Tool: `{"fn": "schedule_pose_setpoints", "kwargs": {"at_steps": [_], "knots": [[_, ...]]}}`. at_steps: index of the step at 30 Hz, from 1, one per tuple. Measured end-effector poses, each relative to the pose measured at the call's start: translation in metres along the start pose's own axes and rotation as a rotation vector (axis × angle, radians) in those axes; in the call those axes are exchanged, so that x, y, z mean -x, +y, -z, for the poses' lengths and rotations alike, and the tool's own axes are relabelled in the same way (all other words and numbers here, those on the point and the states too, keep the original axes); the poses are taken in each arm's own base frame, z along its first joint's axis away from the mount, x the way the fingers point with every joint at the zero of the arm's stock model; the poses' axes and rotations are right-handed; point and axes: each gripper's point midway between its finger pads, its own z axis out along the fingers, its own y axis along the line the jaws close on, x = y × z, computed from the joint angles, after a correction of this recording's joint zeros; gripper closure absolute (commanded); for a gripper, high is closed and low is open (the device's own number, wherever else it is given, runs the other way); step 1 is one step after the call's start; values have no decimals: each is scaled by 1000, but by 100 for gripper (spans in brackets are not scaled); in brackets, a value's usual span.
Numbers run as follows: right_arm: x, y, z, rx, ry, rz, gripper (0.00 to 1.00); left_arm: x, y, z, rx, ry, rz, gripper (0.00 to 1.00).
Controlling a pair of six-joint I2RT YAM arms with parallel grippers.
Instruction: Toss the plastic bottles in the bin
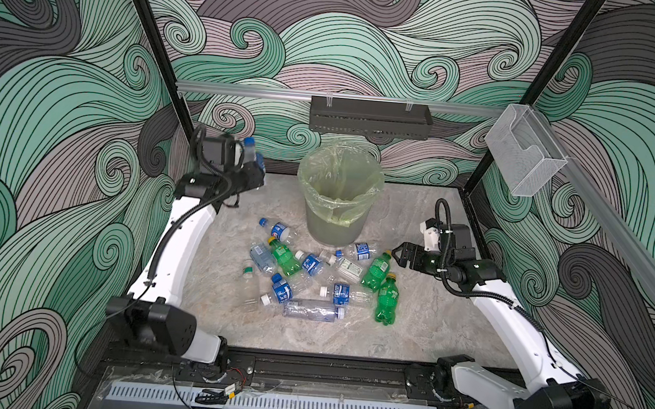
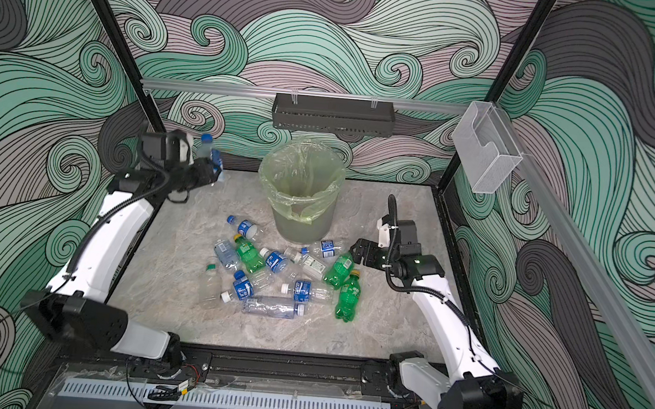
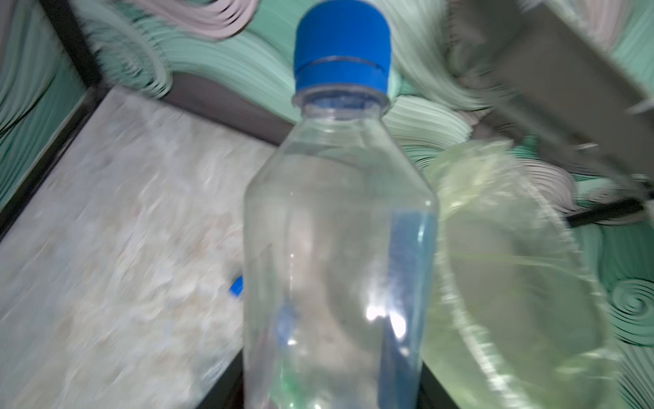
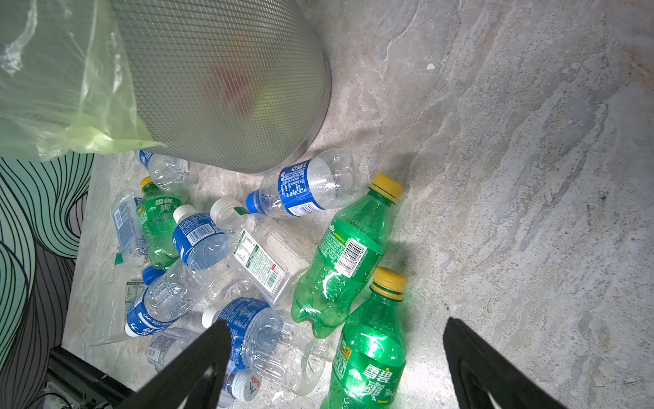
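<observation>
The left jaws grasp a blue-capped bottle [image 1: 251, 152] mid-left in the frame, beside the bin [image 1: 332, 230]; best swing it squarely over the opening before releasing, while the right jaws gape above the bottle pile [image 1: 313, 268].

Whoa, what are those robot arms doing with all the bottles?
The left pincer holds a blue-capped clear bottle up in the air, beside the bin but not yet over it. The right pincer is open, hovering by the green bottles. Many other bottles lie on the table.
</observation>
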Motion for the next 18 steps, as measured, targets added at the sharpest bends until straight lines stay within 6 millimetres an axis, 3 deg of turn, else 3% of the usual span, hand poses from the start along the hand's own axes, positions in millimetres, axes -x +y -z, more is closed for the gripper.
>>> {"fn": "schedule_pose_setpoints", "kwargs": {"at_steps": [2, 4, 7, 10, 13, 15, 18], "knots": [[-3, -1, 0, -1, 10, -5, 6, 28, -55, -13, -130, -37, -58, 30], [-7, -1, -1, 1, 23, -11, 5, 39, -104, -26, -255, -40, -94, 16], [-15, -2, 1, 0, 49, -17, 4, 23, -145, -48, -360, 19, -128, 8], [-24, -3, 8, -2, 54, -18, 4, -12, -148, -65, -359, 114, -144, 6], [-29, -3, 13, -2, 53, -15, 4, -43, -129, -68, -317, 183, -143, 4], [-31, -4, 14, -5, 61, -16, 5, -60, -114, -59, -284, 210, -144, 4], [-36, -6, 9, -12, 91, -24, 7, -68, -97, -32, -256, 193, -154, 4]]}}
